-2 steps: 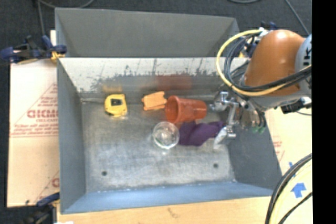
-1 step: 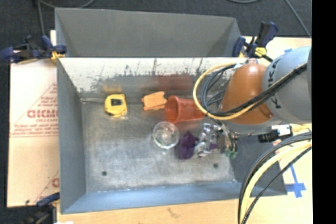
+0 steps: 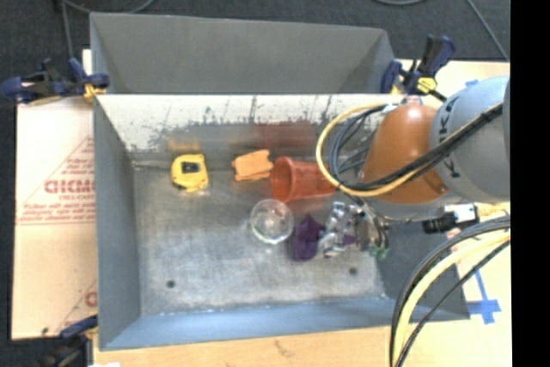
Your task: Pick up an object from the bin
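Progress looked slight: nothing was lifted, and every thing lay on the floor of the grey metal bin. The tool sat low at the bin's right side, just beside a small crumpled purple soft thing, perhaps touching it, though the view was too cluttered there to be sure. Whether the tool was wide or narrow could not be told, and nothing could be seen held in it. Just left of the purple thing stood a clear round plastic cup. Behind them a red-orange plastic cup lay on its side, with a flat orange foam-like block beside it and a yellow tape measure with a black centre further left, well apart from the tool. Left to do, by my judgement: closing on one thing, likely the purple one, and raising it clear. No label on the bin's things could be read; dark letters on the arm's pale grey casing were cut off
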`<state>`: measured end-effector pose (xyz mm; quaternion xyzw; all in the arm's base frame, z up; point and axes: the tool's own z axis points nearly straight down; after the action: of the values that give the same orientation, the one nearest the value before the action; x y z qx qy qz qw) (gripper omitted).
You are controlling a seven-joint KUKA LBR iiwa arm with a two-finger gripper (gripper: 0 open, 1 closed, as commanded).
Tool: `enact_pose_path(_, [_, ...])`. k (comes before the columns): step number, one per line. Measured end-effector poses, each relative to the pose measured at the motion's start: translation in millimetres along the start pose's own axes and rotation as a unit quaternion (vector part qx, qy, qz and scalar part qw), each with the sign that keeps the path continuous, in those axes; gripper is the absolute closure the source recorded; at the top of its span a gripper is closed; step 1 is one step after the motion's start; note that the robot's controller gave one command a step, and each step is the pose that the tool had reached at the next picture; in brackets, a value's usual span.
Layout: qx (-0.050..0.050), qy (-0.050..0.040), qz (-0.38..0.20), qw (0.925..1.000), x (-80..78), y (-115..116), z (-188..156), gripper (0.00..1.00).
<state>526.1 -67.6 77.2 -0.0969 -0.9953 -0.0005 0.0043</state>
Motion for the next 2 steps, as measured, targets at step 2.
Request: enact_pose_path(2, [0.0,-0.0041,0.008,1.0,-2.4,-3.7,-100.1,1.0])
